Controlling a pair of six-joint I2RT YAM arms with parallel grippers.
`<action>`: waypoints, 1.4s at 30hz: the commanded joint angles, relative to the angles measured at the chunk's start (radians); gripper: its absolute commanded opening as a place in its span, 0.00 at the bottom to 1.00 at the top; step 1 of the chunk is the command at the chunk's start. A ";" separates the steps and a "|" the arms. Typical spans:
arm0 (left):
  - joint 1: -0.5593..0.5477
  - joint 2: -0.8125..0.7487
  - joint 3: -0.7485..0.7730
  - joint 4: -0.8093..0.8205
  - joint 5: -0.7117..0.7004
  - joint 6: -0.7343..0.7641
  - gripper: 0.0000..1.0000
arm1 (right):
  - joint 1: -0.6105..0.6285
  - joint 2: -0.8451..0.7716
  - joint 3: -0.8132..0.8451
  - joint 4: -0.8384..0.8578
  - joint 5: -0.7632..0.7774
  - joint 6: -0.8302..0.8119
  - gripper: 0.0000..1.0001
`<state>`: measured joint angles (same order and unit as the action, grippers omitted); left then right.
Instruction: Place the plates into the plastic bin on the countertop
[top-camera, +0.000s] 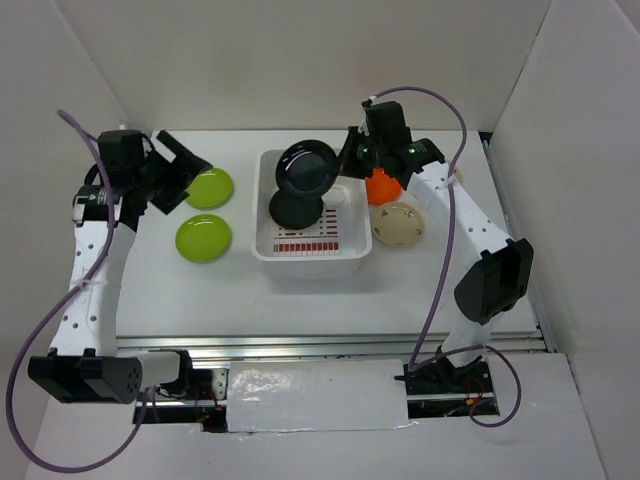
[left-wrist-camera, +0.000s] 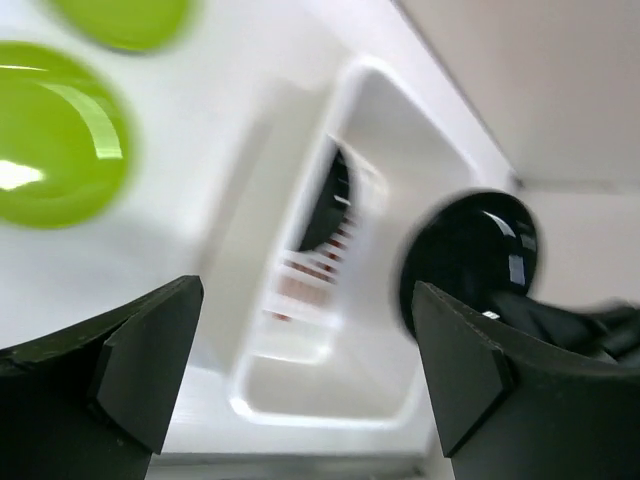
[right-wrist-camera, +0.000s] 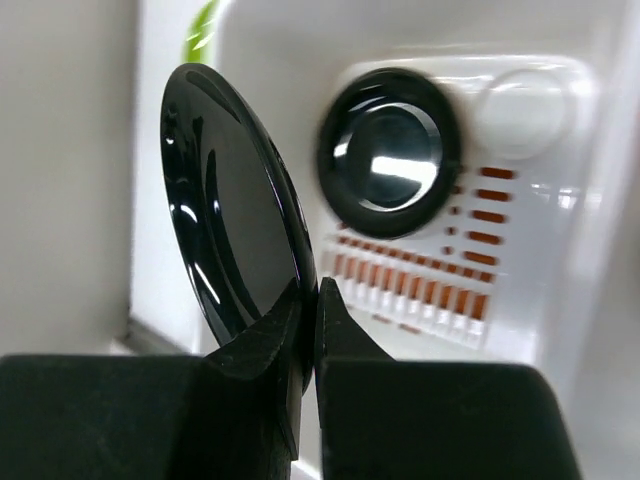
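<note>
Above the white worktop, right fingers pinch a black plate edge-on over the plastic bin; left fingers gape wide, empty. Next, I judge: lower it and release inside.

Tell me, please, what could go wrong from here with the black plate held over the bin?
The right gripper pinches the held black plate only at its rim, tilted on edge, so it may slip or swing. Released from there, it could strike the other black plate lying in the plastic bin and chip or bounce.
</note>
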<state>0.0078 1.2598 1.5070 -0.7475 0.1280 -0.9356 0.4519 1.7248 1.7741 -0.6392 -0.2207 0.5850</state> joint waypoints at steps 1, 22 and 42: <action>0.122 -0.046 -0.068 -0.205 -0.298 0.072 0.99 | -0.016 0.047 -0.021 -0.053 0.147 0.041 0.00; 0.314 0.138 -0.516 0.073 -0.166 0.110 0.99 | 0.001 0.507 0.263 -0.036 0.034 0.016 0.41; 0.299 0.297 -0.568 0.273 -0.148 0.072 0.89 | 0.162 -0.014 0.082 -0.137 0.090 -0.042 1.00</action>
<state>0.3092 1.5604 0.9413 -0.5579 -0.0212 -0.8448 0.5987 1.9053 1.8977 -0.7818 -0.1364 0.5690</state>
